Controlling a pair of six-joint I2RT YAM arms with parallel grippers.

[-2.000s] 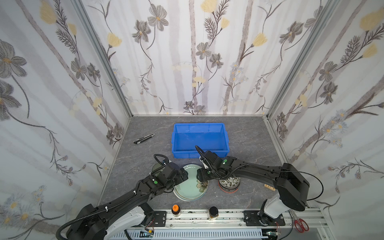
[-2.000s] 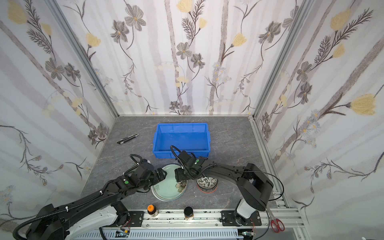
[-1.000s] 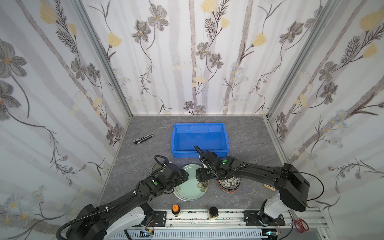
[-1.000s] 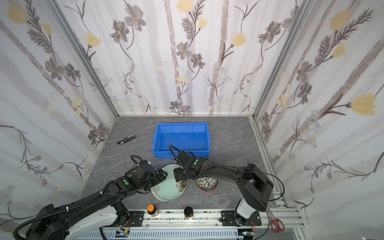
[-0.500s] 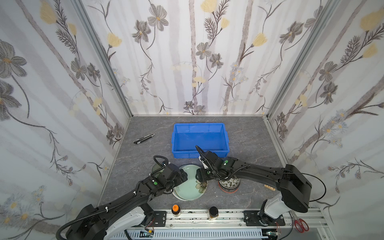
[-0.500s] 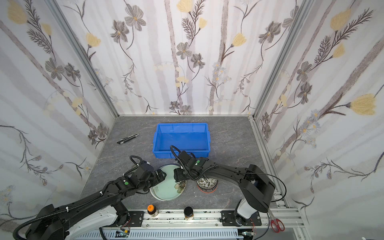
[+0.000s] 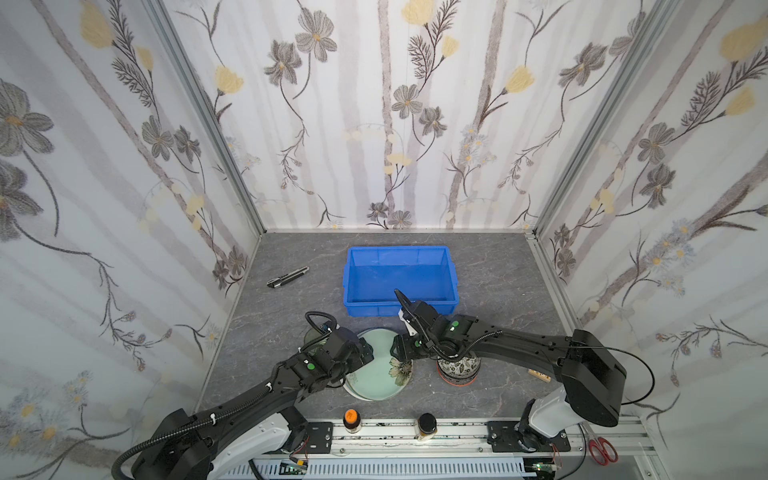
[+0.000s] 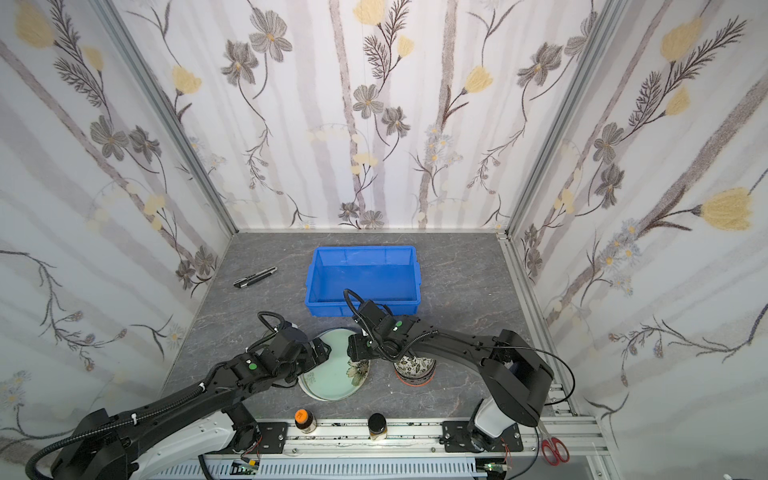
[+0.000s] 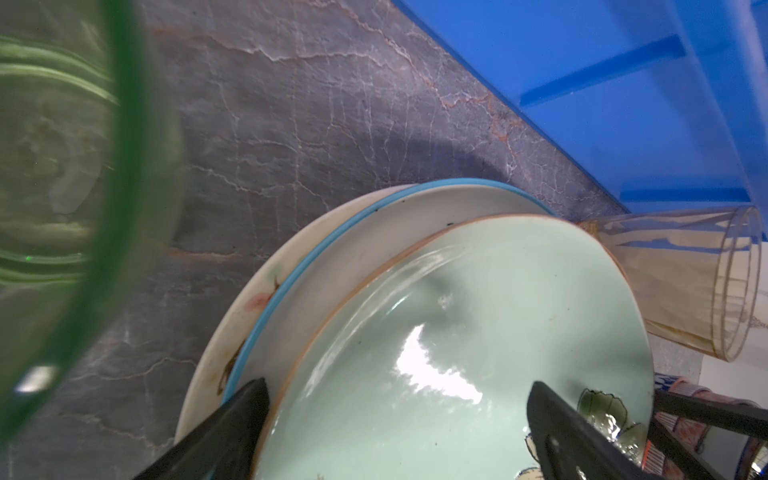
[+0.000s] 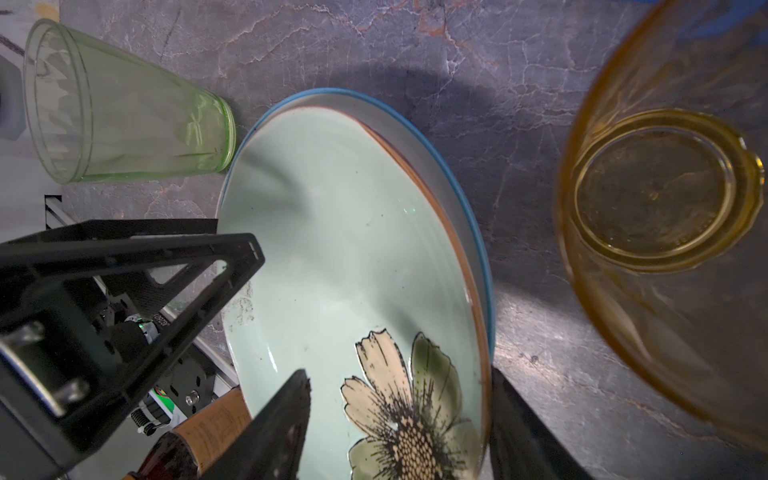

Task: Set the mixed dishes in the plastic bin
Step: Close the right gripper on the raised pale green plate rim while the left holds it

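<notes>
1. Lying topmost on a stack of plates, the pale green flowered plate (image 10: 353,257); sitting with its flowered edge between the fingers of the right claw (image 10: 399,382), one finger inside the well, the other just outside the rim; resting well short of the plastic bin (image 7: 401,250), standing empty ahead of both claws.
2. Standing parted around that rim, the right claw; not yet pinching anything, going by its wrist view.
3. Hanging wide open and gripping nothing, the left claw (image 9: 397,384); spanning the plate's opposite side, one finger over the blue-rimmed white plate (image 9: 374,232) underneath, the other over the green well.
4. Peeping out beneath both, beside the left claw's outer finger, a cream plate (image 9: 249,299).
5. Judging the step in hand as gripping the top plate alone; doing it well probably meaning seating the outer finger under the green rim yet above the blue one; closing squarely and slowly, glazed ware likely being slippery; raising that edge only slightly before carrying.
6. Minding the neighbours: a green tumbler (image 10: 124,112) standing just beside the left claw, close against the stack; an amber tumbler (image 10: 665,187) standing just beside the right claw's outer finger; stacked bowls (image 7: 457,368) sitting under the right claw's wrist; swinging wide risking knocking any of them.
7. Lying farther out, off the left claw's outer side, a black pen-like tool (image 7: 288,277); standing behind both claws by the rail, two small jars (image 7: 351,415); leaving these alone.
</notes>
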